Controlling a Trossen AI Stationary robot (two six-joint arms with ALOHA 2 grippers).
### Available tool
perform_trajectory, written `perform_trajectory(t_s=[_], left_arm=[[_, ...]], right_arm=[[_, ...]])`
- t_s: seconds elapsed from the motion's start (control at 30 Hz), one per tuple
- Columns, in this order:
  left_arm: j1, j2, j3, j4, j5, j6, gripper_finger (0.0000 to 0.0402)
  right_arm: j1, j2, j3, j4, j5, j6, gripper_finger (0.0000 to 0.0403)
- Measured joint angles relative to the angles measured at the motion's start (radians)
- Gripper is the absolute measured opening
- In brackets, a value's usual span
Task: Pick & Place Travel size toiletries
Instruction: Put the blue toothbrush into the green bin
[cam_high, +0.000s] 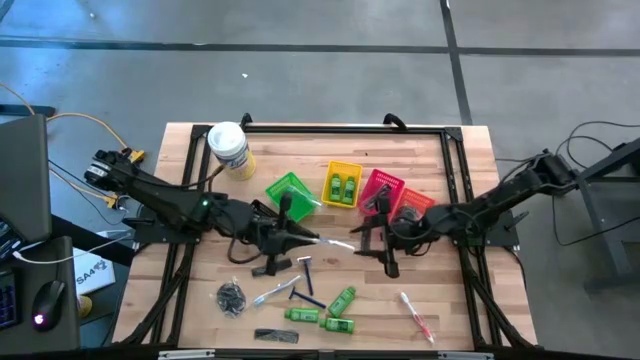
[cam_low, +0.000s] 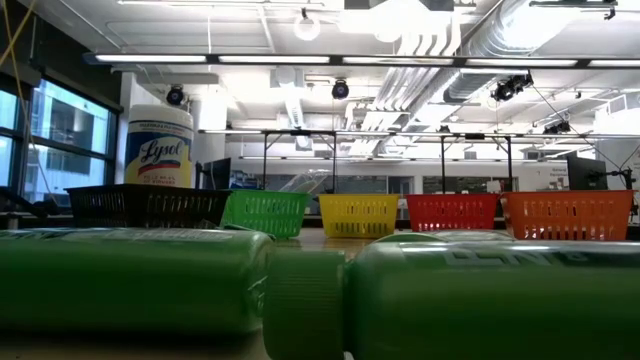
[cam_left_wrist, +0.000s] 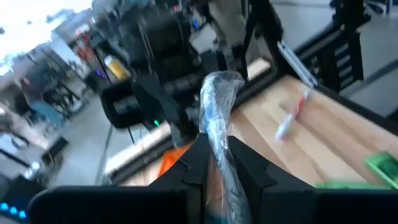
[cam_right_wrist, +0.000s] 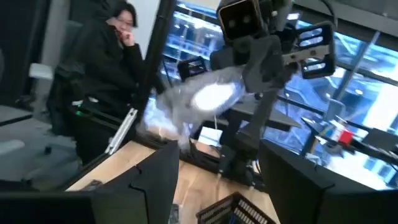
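Note:
My left gripper is above the table's middle, shut on a clear-wrapped toothbrush. Its free end points at my right gripper. That gripper is open and faces it, its fingers short of the wrapper. Near the table's near edge lie green mini bottles, blue-handled razors, a second wrapped toothbrush, a red toothbrush, a black comb and a dark mesh bundle. Two green bottles fill the low view's foreground. My left gripper pinches the wrapped toothbrush between its two fingers at one end of the wrapper. The fingers lie roughly level, coming from the table's left and running along the toothbrush. It is lifted clear and sticks out level past the fingertips toward the right arm.
A row of small baskets stands behind the grippers: black, green, yellow, red, orange. A white-lidded Lysol tub is at the far left. A person shows beyond the table in the right wrist view.

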Motion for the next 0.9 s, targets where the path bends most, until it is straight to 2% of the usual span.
perform_trajectory(t_s=[0.2, 0.37, 0.6, 0.77, 0.9], left_arm=[[0.000, -0.006, 0.000, 0.024, 0.017, 0.022, 0.0039], [0.000, -0.002, 0.001, 0.037, 0.028, 0.035, 0.0039], [0.000, -0.003, 0.001, 0.061, 0.027, 0.048, 0.0039], [0.000, 0.008, 0.001, 0.067, 0.027, 0.065, 0.0039], [0.000, 0.017, 0.001, 0.067, 0.023, 0.072, 0.0039]], right_arm=[[-0.021, 0.005, 0.000, 0.046, -0.052, -0.028, 0.0209], [-0.022, 0.029, 0.002, 0.191, -0.179, -0.082, 0.0209], [-0.034, 0.109, 0.001, 0.219, -0.192, -0.079, 0.0209], [-0.047, 0.195, 0.000, 0.447, -0.227, -0.089, 0.0209], [-0.067, 0.223, 0.000, 0.497, -0.260, -0.090, 0.0209]])
